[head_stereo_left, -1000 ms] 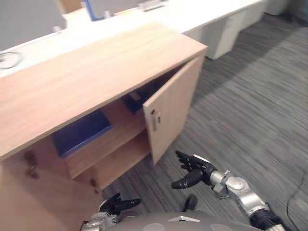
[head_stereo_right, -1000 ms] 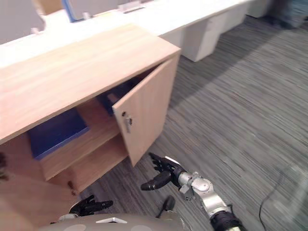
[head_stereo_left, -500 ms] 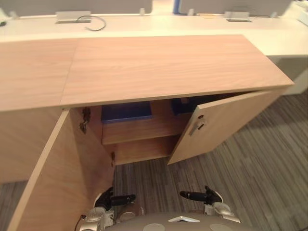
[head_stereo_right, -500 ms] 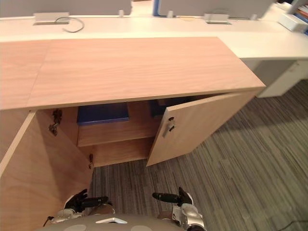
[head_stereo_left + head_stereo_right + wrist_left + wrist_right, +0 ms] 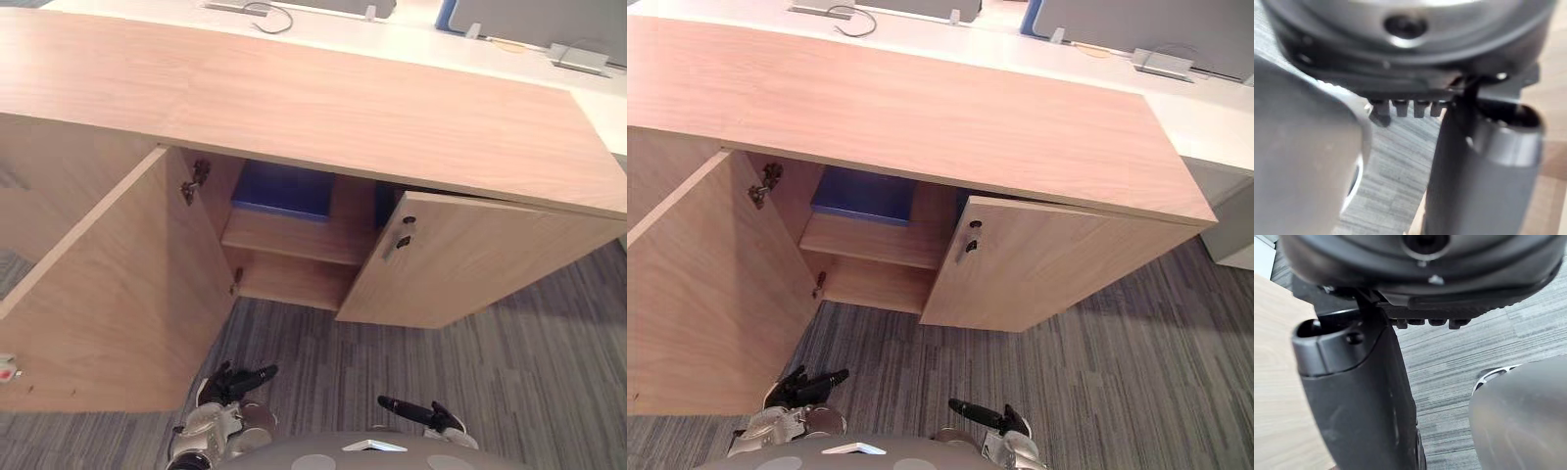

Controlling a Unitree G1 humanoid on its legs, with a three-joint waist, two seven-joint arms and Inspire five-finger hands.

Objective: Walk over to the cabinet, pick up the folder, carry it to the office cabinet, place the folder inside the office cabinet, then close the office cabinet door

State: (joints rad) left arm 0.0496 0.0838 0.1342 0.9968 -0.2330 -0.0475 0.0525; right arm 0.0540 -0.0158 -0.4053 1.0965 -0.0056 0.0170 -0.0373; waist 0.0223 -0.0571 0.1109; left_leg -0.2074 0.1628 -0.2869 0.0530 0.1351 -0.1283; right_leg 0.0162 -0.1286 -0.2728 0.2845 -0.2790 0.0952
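Left eye view: folder shelved, doors not yet shut

Left eye view has swung round since a second ago and now faces the cabinet (image 5: 323, 98) squarely. The blue folder (image 5: 284, 189) lies on the upper shelf (image 5: 294, 237) inside, between the wide-open left door (image 5: 108, 294) and the half-open right door (image 5: 480, 269). The right hand (image 5: 421, 415), earlier stretched out near that door, now sits low beside the left hand (image 5: 233, 382). Both are loosely spread and empty.

Right eye view shows the same.

Left wrist view and right wrist view show straight fingers over carpet (image 5: 1459, 362).

Placing looks done, and closing the doors remains.
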